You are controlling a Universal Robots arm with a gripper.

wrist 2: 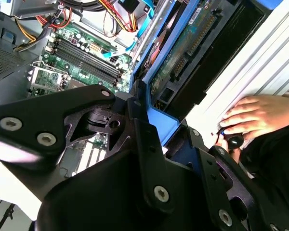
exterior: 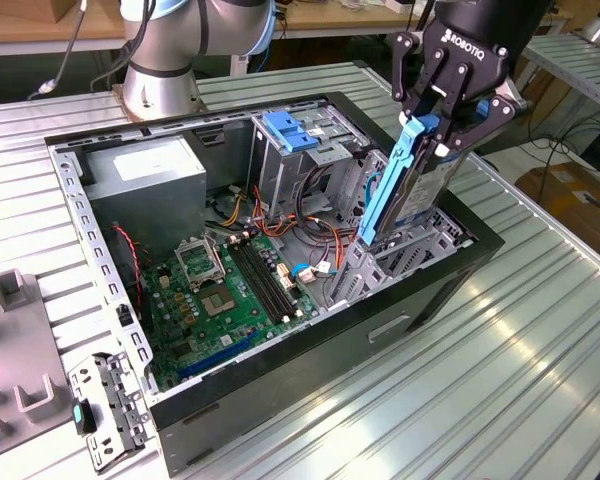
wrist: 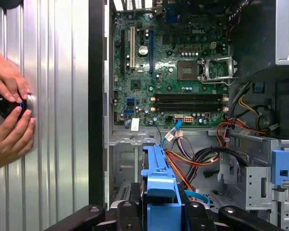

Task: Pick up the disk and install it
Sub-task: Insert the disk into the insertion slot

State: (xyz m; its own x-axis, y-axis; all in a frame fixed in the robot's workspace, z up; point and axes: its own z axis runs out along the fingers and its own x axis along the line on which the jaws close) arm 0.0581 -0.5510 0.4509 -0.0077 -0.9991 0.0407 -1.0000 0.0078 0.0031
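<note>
At the exterior view's left, a grey fixture (exterior: 15, 330) and a perforated metal bracket (exterior: 105, 405) lie on the ribbed metal counter (exterior: 540, 330), just beside an open computer case (exterior: 280, 405). Inside the case, a grey power supply (exterior: 145, 180) sits at the far corner on that side, with the green motherboard (exterior: 220, 295) nearer the camera. Further right, at the far wall, a ribbed blue clip (exterior: 288, 130) tops a grey metal cage (exterior: 315, 165). Right of the cage, the disk (exterior: 388, 195) stands on edge and tilted. Its blue carrier frame faces the motherboard and its lower end is down among the grey rails of the drive bay (exterior: 420, 245). The black end effector (exterior: 438, 130) is clamped on the disk's upper end, with a finger on each face. In the second wrist view, a person's hand (wrist 2: 253, 115) rests on the counter outside the case, over a small black knob (wrist 2: 235, 141).
</note>
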